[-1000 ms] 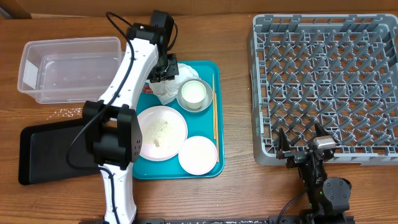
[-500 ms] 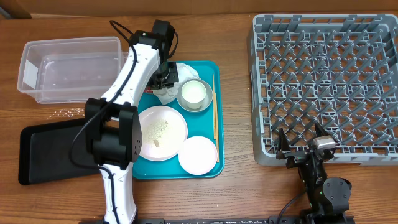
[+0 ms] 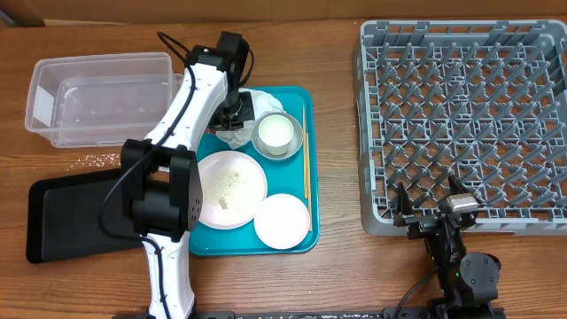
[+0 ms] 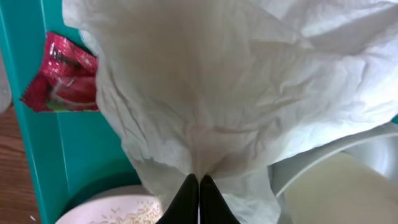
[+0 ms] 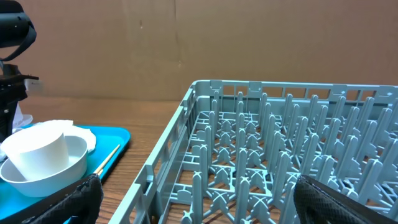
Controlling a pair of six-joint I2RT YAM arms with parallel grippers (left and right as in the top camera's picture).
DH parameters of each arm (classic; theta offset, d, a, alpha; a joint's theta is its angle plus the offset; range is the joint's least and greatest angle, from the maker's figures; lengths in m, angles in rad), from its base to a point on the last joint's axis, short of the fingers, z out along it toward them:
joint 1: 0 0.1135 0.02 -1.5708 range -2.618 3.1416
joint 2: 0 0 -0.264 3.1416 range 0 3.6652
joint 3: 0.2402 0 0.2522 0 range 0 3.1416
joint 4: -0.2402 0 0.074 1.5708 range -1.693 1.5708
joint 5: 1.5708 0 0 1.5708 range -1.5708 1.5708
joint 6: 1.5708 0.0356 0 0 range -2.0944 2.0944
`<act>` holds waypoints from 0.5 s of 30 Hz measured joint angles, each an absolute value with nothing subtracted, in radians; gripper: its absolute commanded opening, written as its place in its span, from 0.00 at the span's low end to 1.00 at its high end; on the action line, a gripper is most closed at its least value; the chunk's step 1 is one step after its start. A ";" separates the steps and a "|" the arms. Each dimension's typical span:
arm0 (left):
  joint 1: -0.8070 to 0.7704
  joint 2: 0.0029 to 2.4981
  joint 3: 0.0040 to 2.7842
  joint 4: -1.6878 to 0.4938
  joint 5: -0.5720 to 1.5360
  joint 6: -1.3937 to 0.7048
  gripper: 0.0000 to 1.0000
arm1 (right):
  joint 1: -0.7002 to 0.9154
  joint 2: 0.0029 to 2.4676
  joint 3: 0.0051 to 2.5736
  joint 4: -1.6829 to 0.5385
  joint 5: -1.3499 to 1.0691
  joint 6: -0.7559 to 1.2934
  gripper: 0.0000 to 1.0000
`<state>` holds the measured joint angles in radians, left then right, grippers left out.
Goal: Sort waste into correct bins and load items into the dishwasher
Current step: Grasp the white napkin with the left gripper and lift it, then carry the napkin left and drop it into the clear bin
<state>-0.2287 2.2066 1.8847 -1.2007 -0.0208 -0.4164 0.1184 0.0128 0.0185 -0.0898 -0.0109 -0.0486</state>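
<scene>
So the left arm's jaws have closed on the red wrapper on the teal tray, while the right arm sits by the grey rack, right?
Not quite: the left jaws are closed on the white napkin, not the red wrapper, which lies beside it on the teal tray, as the left wrist view shows. The right arm does sit by the grey rack.

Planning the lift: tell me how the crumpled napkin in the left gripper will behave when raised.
The napkin is probably floppy: its creased folds drape around the left gripper, so it should sag. Likely very light, being thin paper. It seems to overlap the bowl rim, so it may drag there.
</scene>
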 measured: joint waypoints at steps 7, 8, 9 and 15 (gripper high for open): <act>-0.229 2.207 1.941 -1.246 -0.014 -0.416 0.04 | 0.118 0.013 0.019 -0.090 -0.010 -0.049 1.00; -0.229 2.207 1.954 -1.255 -0.014 -0.416 0.04 | 0.118 0.013 0.019 -0.090 -0.010 -0.049 1.00; -0.229 2.207 1.964 -1.261 -0.014 -0.416 0.04 | 0.118 0.013 0.019 -0.090 -0.010 -0.049 1.00; -0.229 2.207 2.027 -1.312 -0.011 -0.416 0.04 | 0.118 0.013 0.019 -0.090 -0.010 -0.049 1.00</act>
<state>-0.2287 2.2066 2.0266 -1.3117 -0.0113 -0.4164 0.1184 0.0128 0.0185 -0.0898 -0.0105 -0.0486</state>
